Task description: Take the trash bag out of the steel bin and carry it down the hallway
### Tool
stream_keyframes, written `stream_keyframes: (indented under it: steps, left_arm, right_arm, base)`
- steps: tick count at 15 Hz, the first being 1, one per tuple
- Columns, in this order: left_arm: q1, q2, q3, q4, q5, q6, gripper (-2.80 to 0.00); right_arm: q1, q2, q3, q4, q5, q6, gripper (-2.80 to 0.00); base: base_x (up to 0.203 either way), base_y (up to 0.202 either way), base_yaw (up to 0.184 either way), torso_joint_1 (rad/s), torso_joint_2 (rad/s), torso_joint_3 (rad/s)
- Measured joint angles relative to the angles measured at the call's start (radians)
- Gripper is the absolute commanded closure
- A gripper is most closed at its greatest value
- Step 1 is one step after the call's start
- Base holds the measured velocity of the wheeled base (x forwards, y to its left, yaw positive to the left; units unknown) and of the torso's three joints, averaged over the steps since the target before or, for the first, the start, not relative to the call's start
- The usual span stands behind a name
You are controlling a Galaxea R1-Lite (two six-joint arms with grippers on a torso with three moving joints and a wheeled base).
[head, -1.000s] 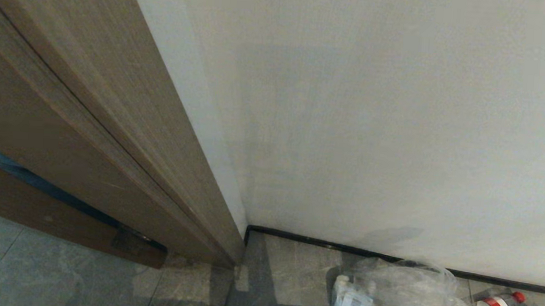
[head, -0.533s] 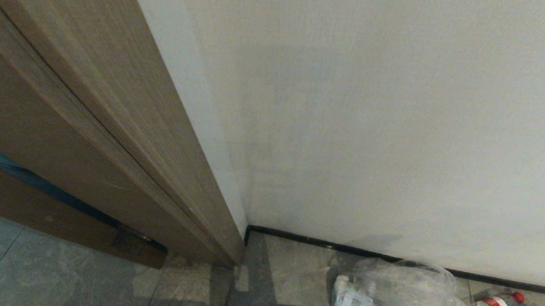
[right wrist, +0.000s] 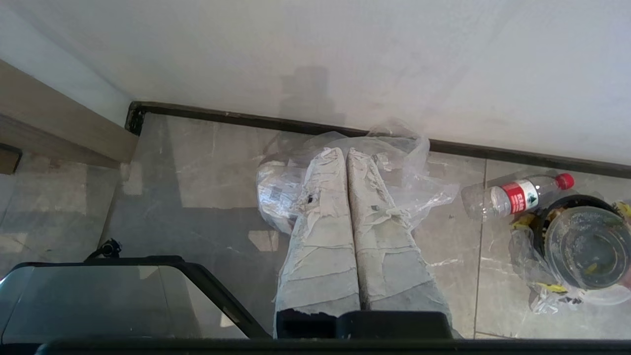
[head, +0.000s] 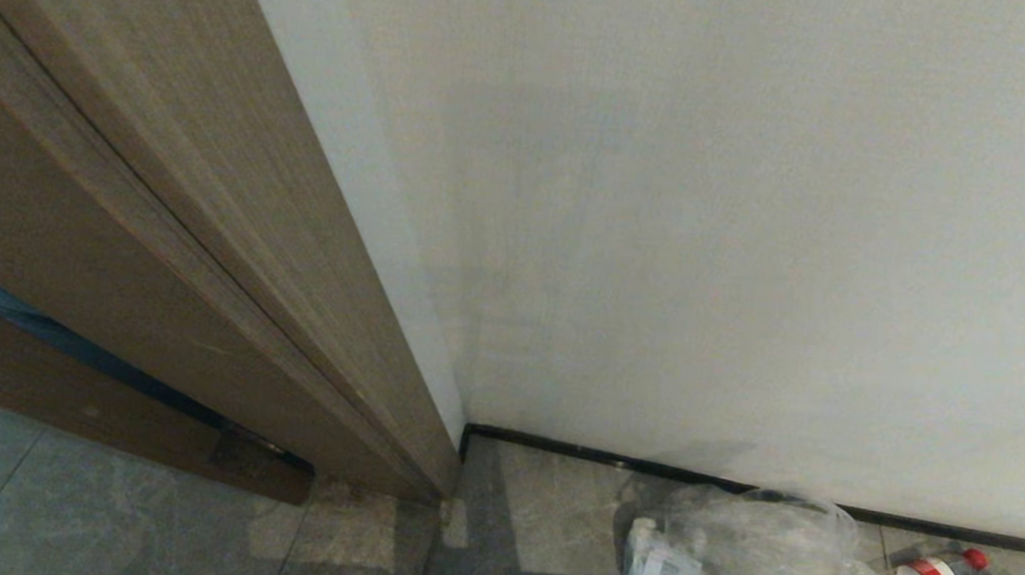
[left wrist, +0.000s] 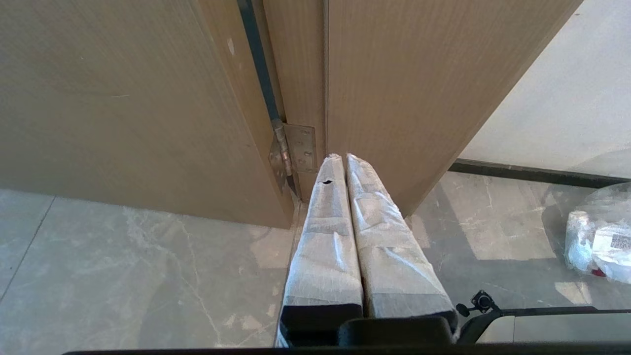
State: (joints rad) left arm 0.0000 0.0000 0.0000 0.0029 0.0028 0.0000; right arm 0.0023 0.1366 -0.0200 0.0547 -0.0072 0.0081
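The trash bag (head: 764, 558), clear and crinkly with white packaging inside, lies on the hallway tiles against the black skirting; the left wrist view catches its edge (left wrist: 599, 236). My right gripper (right wrist: 341, 151) hangs above the bag (right wrist: 424, 192), fingers pressed together with nothing between them, and the bag rests slack on the floor. My left gripper (left wrist: 340, 157) is shut and empty, pointing at the foot of the wooden door. Neither gripper appears in the head view. The steel bin is out of view.
A wooden door (head: 166, 209) and its frame fill the left, meeting the white wall at a corner. Right of the bag lie a red-capped plastic bottle (right wrist: 517, 195) and a round black-rimmed container (right wrist: 581, 246) in loose plastic. My base's dark edge (right wrist: 123, 261) sits low.
The faint shadow on the wall above the bag has shrunk. The bag, bottle and door stay where they were.
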Motion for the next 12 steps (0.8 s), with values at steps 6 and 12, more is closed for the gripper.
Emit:
stream_keyframes:
  steps: [6,12]
  left_arm:
    - [0.0,0.0,0.0,0.001,0.0,0.0,0.0]
    - [0.0,0.0,0.0,0.0,0.0,0.0,0.0]
  right_arm:
    - [0.0,0.0,0.0,0.001,0.001,0.001,0.0]
    - [0.0,-0.003,0.0,0.0,0.0,0.007,0.0]
  base:
    - [0.0,0.0,0.0,0.0,0.0,0.0]
    - [0.0,0.0,0.0,0.0,0.0,0.0]
